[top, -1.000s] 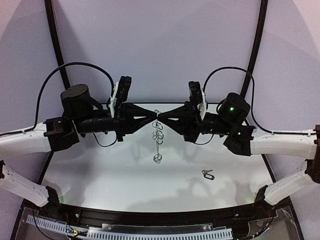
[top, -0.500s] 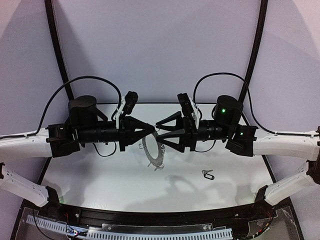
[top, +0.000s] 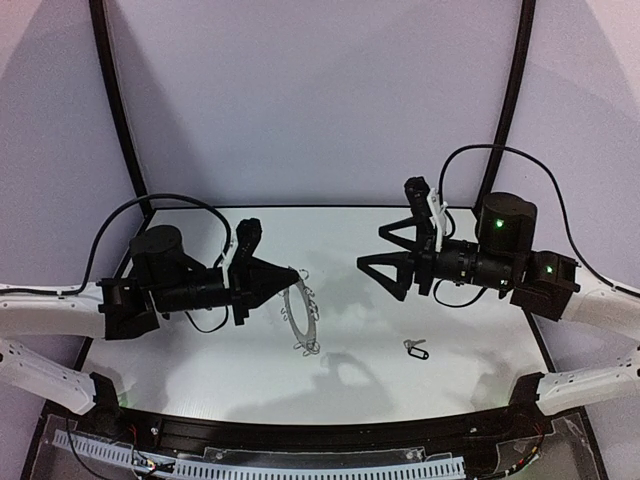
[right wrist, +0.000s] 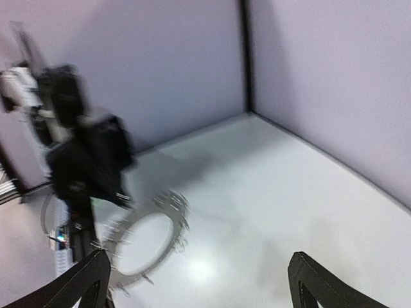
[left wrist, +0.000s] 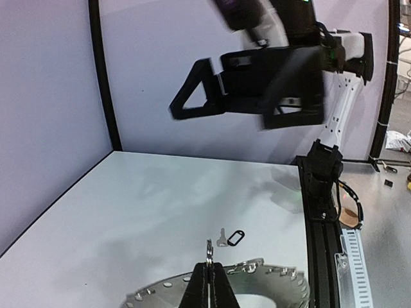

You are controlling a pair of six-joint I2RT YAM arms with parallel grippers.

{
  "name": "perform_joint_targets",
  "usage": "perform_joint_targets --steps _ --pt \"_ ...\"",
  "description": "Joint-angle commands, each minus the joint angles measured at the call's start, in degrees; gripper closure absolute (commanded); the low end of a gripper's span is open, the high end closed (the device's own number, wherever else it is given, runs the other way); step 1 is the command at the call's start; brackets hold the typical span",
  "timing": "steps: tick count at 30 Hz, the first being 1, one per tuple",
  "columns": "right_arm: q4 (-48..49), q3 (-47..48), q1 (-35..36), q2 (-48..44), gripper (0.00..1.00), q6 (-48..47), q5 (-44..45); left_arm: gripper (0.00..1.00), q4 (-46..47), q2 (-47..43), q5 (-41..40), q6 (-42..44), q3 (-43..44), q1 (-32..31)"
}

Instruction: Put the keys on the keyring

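Has let go of the keyring (left wrist: pixel 270 276) on the right side and carried it left and lower, tilted over the table (top: pixel 200 360) instead of edge-on at centre. Leaves the key (top: pixel 416 349) lying flat on the table, well apart to the right. Next, probably: fetch that key. Best to come down square over it, pinch the grey metal part, and keep the black oblong loop free for threading. Left gripper (top: pixel 290 272): clenched on the keyring's rim. Right gripper (top: pixel 372 248): spread wide, holding and touching nothing.
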Motion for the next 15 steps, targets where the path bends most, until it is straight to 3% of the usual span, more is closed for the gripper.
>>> perform_joint_targets --steps 1,5,10,15 --pt "-17.7 1.7 -3.8 1.3 0.02 7.6 11.8 0.99 6.5 -0.2 3.6 3.9 -1.0 -0.2" --pt "-23.8 1.2 -7.0 3.4 0.02 12.1 11.8 0.99 6.3 0.6 9.5 8.6 -1.5 -0.2" --pt "-28.1 0.3 -8.9 5.8 0.02 13.4 9.8 0.99 -9.2 0.6 15.2 17.4 3.4 -0.2" --pt "-33.1 0.0 -10.5 9.1 0.02 14.9 6.7 0.99 -14.3 -0.1 15.8 22.3 4.8 -0.2"
